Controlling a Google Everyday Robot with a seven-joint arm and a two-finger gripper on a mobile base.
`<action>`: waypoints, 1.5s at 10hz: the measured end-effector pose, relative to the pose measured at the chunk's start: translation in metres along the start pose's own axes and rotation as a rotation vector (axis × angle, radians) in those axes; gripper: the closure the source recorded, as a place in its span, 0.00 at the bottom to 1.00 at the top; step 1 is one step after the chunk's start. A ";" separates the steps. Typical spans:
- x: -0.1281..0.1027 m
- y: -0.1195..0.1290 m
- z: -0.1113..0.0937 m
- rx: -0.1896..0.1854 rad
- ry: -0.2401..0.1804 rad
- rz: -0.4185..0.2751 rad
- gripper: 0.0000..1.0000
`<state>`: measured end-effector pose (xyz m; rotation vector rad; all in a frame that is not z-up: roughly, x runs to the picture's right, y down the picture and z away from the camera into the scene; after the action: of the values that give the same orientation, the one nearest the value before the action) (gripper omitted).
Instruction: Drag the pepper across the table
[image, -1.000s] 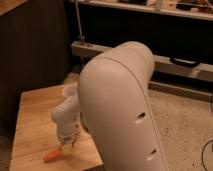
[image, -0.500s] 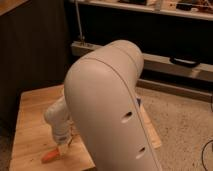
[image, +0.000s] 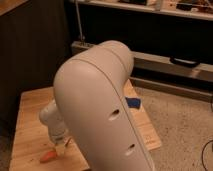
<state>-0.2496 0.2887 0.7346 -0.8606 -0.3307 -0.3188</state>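
On table (image: 30, 125), end effector (image: 60, 148) closed at pepper (image: 48, 156), no readable writing

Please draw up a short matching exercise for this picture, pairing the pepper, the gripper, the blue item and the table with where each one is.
Things:
1. pepper
2. gripper
3. blue item
4. table

Places:
A. peeking out on the right of the big white arm shell
B. under everything, a light plank top
C. low down at the pepper's right end, shut
D. lying on the near left part of the planks

Pairs: 1-D, 2-C, 3-A, 4-B
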 end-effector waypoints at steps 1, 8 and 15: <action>-0.002 -0.001 0.001 -0.001 0.001 -0.003 0.85; -0.025 -0.013 0.010 -0.011 -0.004 -0.060 0.85; -0.035 -0.023 0.013 -0.016 0.005 -0.106 0.85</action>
<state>-0.2925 0.2900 0.7442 -0.8593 -0.3700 -0.4227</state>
